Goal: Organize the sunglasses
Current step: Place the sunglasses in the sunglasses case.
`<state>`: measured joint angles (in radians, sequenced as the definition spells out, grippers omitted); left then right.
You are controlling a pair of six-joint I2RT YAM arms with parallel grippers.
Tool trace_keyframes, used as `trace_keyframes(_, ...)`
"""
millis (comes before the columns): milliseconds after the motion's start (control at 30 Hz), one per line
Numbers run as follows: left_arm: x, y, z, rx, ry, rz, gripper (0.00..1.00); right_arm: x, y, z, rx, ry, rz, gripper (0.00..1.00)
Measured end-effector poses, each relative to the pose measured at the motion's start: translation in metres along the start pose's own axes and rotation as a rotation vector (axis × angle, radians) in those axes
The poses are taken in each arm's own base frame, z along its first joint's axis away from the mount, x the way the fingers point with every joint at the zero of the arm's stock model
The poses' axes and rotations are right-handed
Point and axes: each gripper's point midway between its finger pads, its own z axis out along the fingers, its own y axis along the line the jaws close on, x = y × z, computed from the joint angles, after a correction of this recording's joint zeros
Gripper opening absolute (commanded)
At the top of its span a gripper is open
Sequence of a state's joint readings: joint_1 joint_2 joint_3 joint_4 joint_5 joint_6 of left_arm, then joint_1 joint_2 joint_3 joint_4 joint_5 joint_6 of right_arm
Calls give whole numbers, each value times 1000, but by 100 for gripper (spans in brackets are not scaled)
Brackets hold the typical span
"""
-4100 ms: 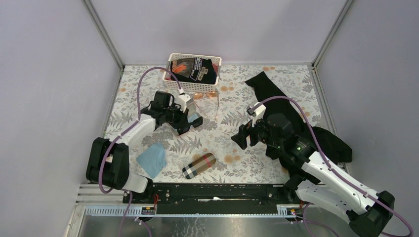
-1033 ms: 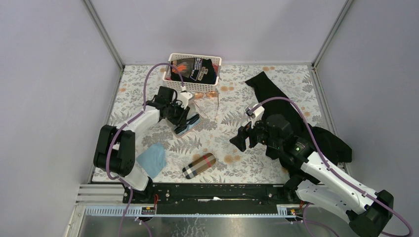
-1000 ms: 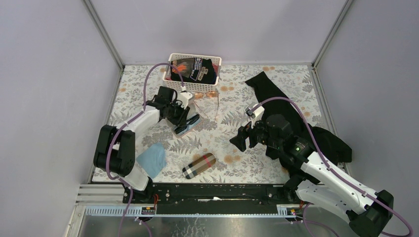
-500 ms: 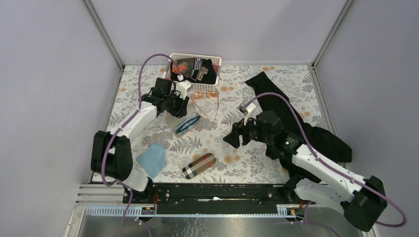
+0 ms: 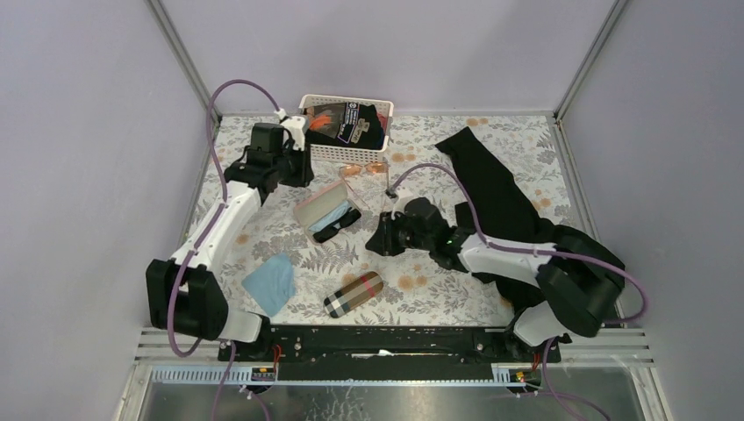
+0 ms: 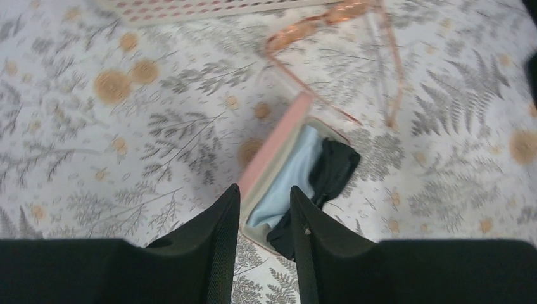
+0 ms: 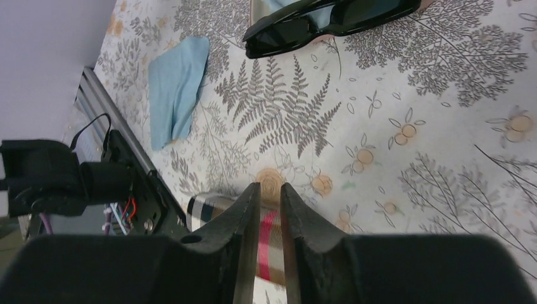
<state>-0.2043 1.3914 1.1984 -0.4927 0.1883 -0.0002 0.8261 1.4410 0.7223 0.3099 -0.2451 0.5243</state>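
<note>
The dark black-framed sunglasses (image 5: 339, 224) (image 6: 334, 166) (image 7: 329, 19) lie half in an open pink case (image 5: 314, 203) (image 6: 276, 151), on a light-blue cloth lining it. The wire-framed sunglasses (image 5: 364, 170) (image 6: 329, 18) with orange-pink lenses lie unfolded on the table beside the basket. My left gripper (image 5: 292, 169) (image 6: 265, 188) hovers above the case's left end, open and empty. My right gripper (image 5: 376, 240) (image 7: 270, 185) hangs just right of the case. Its jaws stand a narrow gap apart with nothing between them.
A plaid case (image 5: 353, 294) (image 7: 269, 234) lies near the front edge, with a loose blue cloth (image 5: 269, 282) (image 7: 174, 88) to its left. A white basket (image 5: 386, 114) of items stands at the back. A black garment (image 5: 504, 197) covers the table's right side.
My left arm has risen and drawn back toward the basket, leaving the pink case open. My right arm has swung left toward the case, and its jaws have narrowed.
</note>
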Motion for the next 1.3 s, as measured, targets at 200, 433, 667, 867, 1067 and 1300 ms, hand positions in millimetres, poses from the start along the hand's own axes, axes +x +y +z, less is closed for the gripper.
trace_keyframes(200, 16, 45, 15, -141, 55, -173, 39, 8, -7, 41, 46, 13, 111, 32)
trace_keyframes(433, 28, 69, 29, -196, 88, -274, 39, 7, -22, 75, 99, -20, 282, 42)
trace_keyframes(667, 55, 81, 72, -179, 196, -346, 37, 8, -29, 109, 100, -38, 429, 42)
trace_keyframes(867, 66, 76, 86, -136, 231, -377, 37, 4, -30, 127, 89, -51, 492, 42)
trace_keyframes(1067, 59, 70, 90, -95, 203, -385, 37, 1, -30, 140, 79, -61, 527, 41)
trace_keyframes(1300, 61, 64, 93, -59, 205, -394, 36, -6, -27, 146, 65, -74, 536, 41)
